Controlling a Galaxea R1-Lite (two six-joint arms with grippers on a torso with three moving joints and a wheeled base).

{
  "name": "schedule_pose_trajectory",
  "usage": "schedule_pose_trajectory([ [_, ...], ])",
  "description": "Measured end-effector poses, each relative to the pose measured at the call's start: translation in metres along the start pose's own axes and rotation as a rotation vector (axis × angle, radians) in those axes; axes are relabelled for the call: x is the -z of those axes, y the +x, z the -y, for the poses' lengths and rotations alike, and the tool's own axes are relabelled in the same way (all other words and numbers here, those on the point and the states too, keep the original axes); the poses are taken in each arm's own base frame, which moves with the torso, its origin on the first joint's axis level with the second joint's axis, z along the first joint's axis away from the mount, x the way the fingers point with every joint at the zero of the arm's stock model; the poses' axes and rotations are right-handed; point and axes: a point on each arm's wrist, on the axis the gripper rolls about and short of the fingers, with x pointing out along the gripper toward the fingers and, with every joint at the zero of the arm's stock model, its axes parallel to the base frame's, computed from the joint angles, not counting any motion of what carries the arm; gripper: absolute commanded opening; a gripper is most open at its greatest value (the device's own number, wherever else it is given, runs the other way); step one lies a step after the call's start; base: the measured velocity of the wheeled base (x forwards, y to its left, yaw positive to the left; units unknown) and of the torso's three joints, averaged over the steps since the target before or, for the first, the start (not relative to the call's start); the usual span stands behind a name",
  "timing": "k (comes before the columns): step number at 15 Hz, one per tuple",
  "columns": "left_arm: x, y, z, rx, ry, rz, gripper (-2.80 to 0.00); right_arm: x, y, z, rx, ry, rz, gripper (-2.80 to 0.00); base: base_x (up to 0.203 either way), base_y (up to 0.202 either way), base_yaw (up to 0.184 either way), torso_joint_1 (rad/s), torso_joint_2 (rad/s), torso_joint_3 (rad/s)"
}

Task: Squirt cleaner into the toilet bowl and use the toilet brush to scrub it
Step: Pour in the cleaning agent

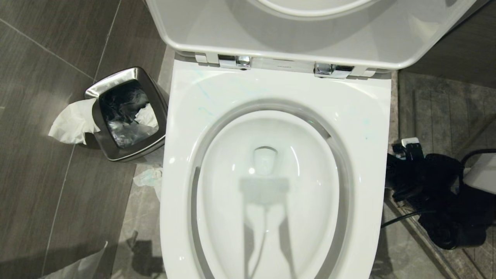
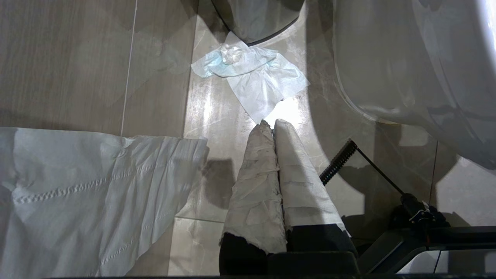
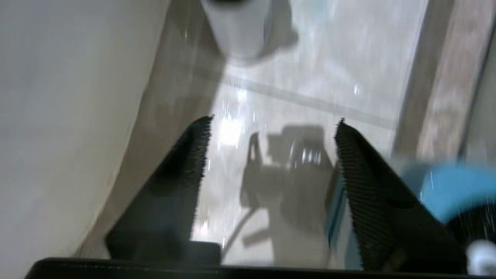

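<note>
The toilet bowl (image 1: 267, 162) fills the middle of the head view, seat and lid (image 1: 310, 35) raised, with water in the basin. My right gripper (image 3: 273, 120) hangs open over the floor beside the bowl's white outer wall (image 3: 58, 116), with nothing between its black ribbed fingers (image 3: 360, 170). The right arm (image 1: 430, 193) shows as a dark mass to the right of the bowl. A blurred blue and dark thing (image 3: 453, 190) lies just outside one finger; I cannot tell whether it holds the toilet brush. My left gripper (image 2: 271, 122), fingers wrapped in white, is shut and empty over the floor by the bowl (image 2: 387, 58).
A steel bin (image 1: 128, 112) with a black liner stands left of the toilet, with tissue (image 1: 73, 122) hanging from it. More tissue (image 2: 252, 75) and a large paper sheet (image 2: 77, 193) lie on the floor. A white cylinder (image 3: 236, 27) stands ahead of the right gripper.
</note>
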Motion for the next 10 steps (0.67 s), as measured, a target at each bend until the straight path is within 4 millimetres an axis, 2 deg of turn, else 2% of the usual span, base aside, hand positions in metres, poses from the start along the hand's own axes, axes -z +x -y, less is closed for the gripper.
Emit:
schedule_pose_trajectory([
  [5,0.000,0.000,0.000,0.000,0.000,0.000,-2.80,0.000,0.033,-0.003,-0.013,-0.006,0.077,0.00,0.000,0.000,0.000,0.000,0.00,0.000],
  [10,0.000,0.000,0.000,0.000,0.000,0.000,-2.80,0.000,0.052,-0.011,-0.049,-0.006,0.128,0.00,0.000,0.000,0.000,0.000,0.00,0.000],
])
